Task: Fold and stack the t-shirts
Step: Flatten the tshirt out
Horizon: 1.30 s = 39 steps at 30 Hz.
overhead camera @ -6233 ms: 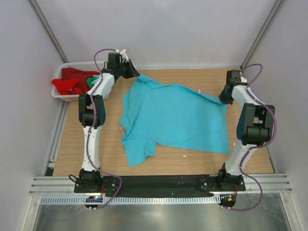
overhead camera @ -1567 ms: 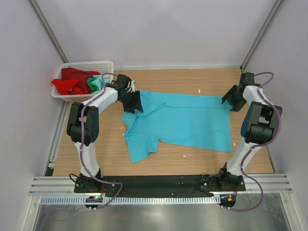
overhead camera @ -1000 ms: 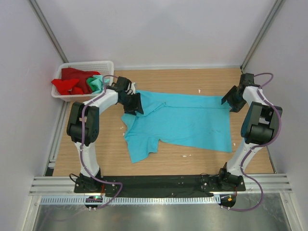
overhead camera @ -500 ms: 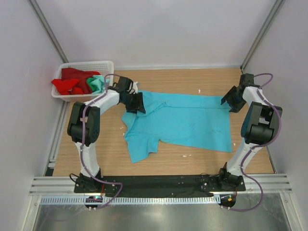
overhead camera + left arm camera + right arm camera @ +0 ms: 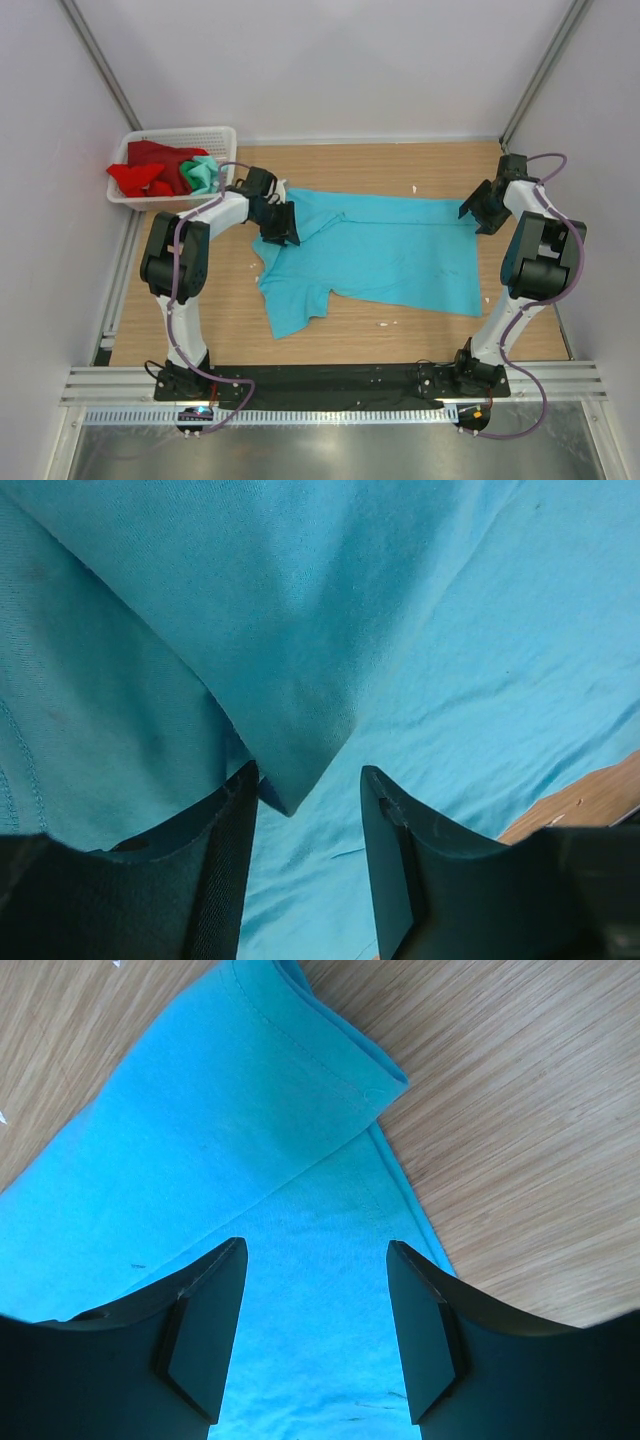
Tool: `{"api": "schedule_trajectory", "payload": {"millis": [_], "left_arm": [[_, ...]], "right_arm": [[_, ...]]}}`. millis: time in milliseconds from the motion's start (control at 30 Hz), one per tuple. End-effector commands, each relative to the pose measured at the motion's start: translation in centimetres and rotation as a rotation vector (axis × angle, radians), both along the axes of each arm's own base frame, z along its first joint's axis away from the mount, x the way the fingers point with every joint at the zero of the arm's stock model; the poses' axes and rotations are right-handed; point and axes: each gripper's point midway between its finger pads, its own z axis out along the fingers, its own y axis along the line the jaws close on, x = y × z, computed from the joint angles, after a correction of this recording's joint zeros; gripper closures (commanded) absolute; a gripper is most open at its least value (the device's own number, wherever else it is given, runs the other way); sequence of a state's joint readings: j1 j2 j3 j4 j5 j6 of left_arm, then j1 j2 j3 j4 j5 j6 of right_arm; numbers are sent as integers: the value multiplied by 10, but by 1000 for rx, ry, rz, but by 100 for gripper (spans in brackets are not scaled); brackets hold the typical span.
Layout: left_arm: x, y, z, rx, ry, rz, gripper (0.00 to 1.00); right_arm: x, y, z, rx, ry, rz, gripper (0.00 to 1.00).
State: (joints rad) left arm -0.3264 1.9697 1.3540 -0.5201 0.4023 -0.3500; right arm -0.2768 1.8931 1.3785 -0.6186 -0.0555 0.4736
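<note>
A turquoise t-shirt [image 5: 390, 255] lies spread on the wooden table, its far edge folded toward me into a straight band. My left gripper [image 5: 279, 224] is low over the shirt's left end by the collar and is open. In the left wrist view a folded point of the cloth [image 5: 290, 780] lies beside the left finger, unpinched between the spread fingers of the left gripper [image 5: 308, 792]. My right gripper [image 5: 478, 213] hovers open over the shirt's far right corner. The right wrist view shows that folded corner [image 5: 375, 1075] beyond the right gripper [image 5: 315, 1252].
A white mesh basket [image 5: 186, 132] stands at the table's far left corner with a red t-shirt [image 5: 140, 176] and a mint green t-shirt [image 5: 203, 172] bundled in it. Bare wood [image 5: 200, 320] shows left of and in front of the turquoise shirt. Frame posts rise at both back corners.
My left gripper has slid slightly right and toward me along the shirt's collar end, and its jaws have opened. The right gripper has barely moved. The shirt lies as before.
</note>
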Motion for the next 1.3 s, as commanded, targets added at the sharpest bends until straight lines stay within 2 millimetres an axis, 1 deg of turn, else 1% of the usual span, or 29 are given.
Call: {"api": "schedule_trajectory", "payload": {"millis": [0,100,267,367,400,467,500,533,567,600,667,700,767,833,867,933,1033,1067,1100,1133,1267], "left_arm": [[16,-4,18,-14,-85,-11,54],[21,-5,17,-12,-92,-4,54],[22,-1,18,13,-107,-12,54],[21,-3,18,3,-98,-15,57],[21,-4,19,-4,-94,-14,63],[19,-5,19,-10,-86,-12,70],[19,-5,20,-10,-85,-10,79],[19,-5,21,-13,-85,-10,84],[18,-6,22,-13,-78,-10,94],[19,-6,23,-16,-75,-6,100],[20,-8,29,-25,-71,1,100],[21,-9,32,-33,-71,5,100],[25,-10,39,-38,-80,10,100],[29,-11,48,-45,-96,9,100],[28,-11,50,-46,-90,10,100],[33,-14,60,-62,-105,8,100],[33,-16,71,-87,-104,7,100],[34,-15,72,-95,-101,11,100],[33,-16,75,-103,-100,11,100],[33,-16,78,-113,-101,9,100],[33,-17,80,-118,-102,11,100]], "right_arm": [[7,0,16,-6,-60,8,36],[6,1,15,-4,-58,8,36],[6,0,18,-10,-63,11,36],[6,-1,15,-11,-56,6,36],[5,-2,15,-15,-53,2,36],[3,-4,13,-25,-45,-7,36],[3,-6,12,-27,-46,-11,37],[3,-8,12,-26,-46,-20,39],[3,-10,13,-26,-46,-30,43],[3,-11,13,-27,-47,-40,45],[3,-17,14,-28,-44,-81,50],[3,-18,12,-22,-42,-95,56],[2,-23,9,-3,-46,-148,59],[-2,-24,2,21,-36,-176,59],[0,-30,1,27,-47,-196,58],[-1,-34,-4,31,-42,-205,57],[3,-43,-13,16,-40,-204,56],[8,-46,-12,8,-54,-199,56],[9,-47,-16,6,-48,-189,56],[14,-46,-15,12,-60,-183,56],[24,-48,-16,19,-86,-182,56]]}}
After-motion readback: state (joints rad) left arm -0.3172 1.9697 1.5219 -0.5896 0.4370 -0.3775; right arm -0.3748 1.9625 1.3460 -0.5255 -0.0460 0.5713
